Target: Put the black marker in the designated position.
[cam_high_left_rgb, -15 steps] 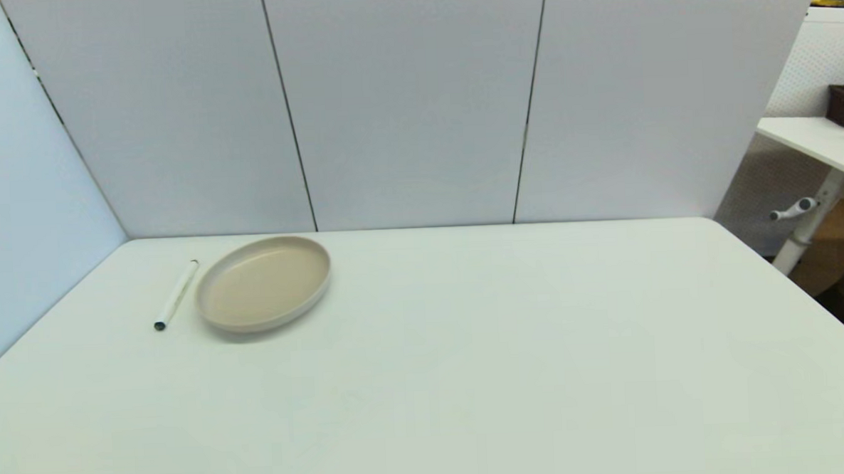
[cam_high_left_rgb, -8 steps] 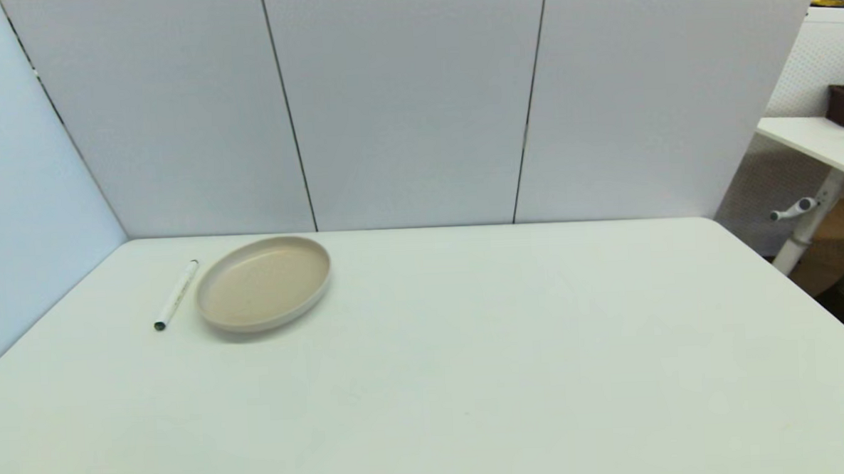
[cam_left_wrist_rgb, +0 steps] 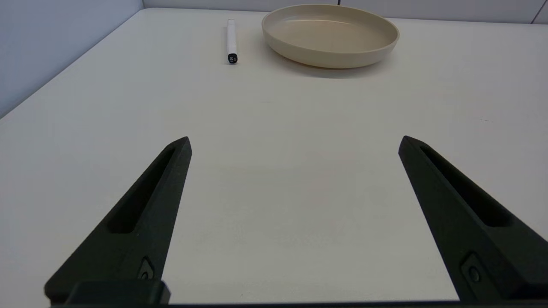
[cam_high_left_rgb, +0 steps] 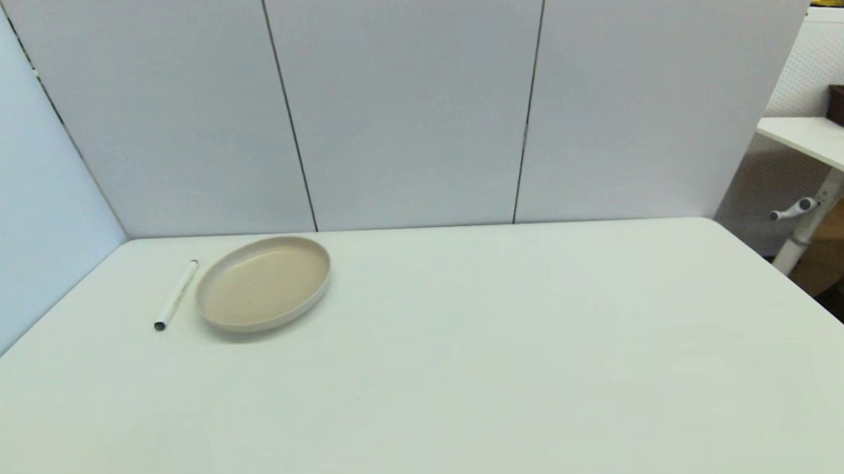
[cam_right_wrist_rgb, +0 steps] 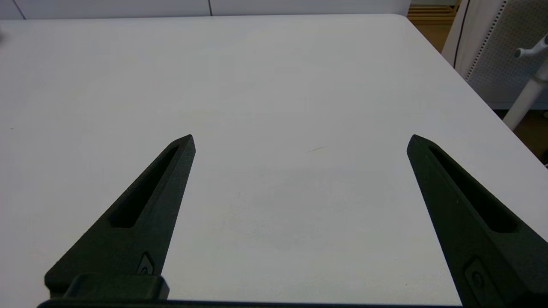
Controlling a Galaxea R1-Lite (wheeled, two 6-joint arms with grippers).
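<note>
The black marker (cam_high_left_rgb: 176, 294), a slim white pen with dark tips, lies flat on the table at the far left, just left of a beige plate (cam_high_left_rgb: 264, 283). The left wrist view shows the marker (cam_left_wrist_rgb: 231, 41) and the plate (cam_left_wrist_rgb: 329, 34) well beyond my left gripper (cam_left_wrist_rgb: 294, 143), which is open and holds nothing. My right gripper (cam_right_wrist_rgb: 299, 141) is open too, over bare white tabletop on the right side. Neither arm appears in the head view. The designated position carries no mark that I can pick out.
White partition panels (cam_high_left_rgb: 416, 102) wall in the table's back and left sides. The table's right edge (cam_high_left_rgb: 787, 278) drops off toward another desk and its leg (cam_high_left_rgb: 813, 227). In the right wrist view that table edge (cam_right_wrist_rgb: 471, 85) runs close by.
</note>
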